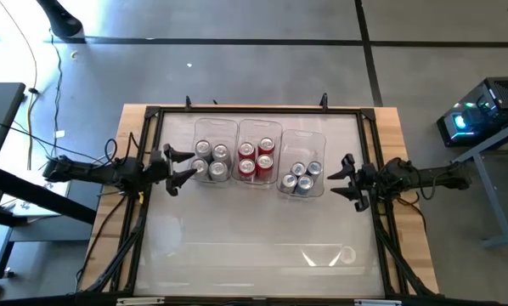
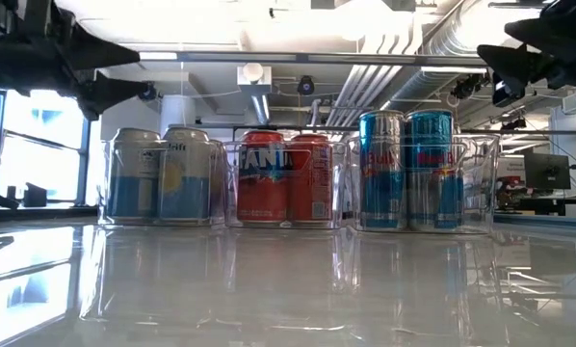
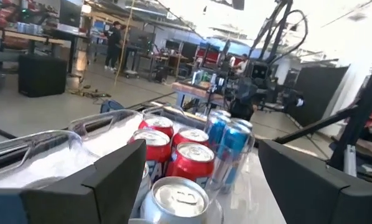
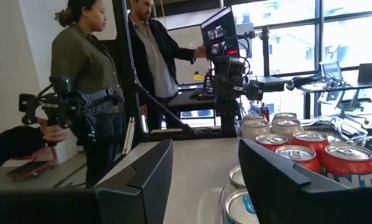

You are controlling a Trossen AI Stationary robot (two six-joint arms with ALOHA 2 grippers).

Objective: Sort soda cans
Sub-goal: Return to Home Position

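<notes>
Soda cans (image 1: 256, 161) all in 3 clear bins (image 1: 260, 124), row at table (image 1: 237, 246) centre | L gripper (image 1: 184, 167) wide open, empty, just beside left bin (image 1: 216, 124) | R gripper (image 1: 339, 180) open, empty, near right bin (image 1: 303, 136) | homing: lift & retract w/o clipping bin walls

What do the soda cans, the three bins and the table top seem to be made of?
Soda cans: metal, probably aluminium; silver tops with pull tabs shine, bodies carry glossy print.
Bins: clear hard plastic, it seems; the cans show through their walls.
Table top: smooth and glossy, mirroring the cans; what lies under this finish cannot be told.
</notes>
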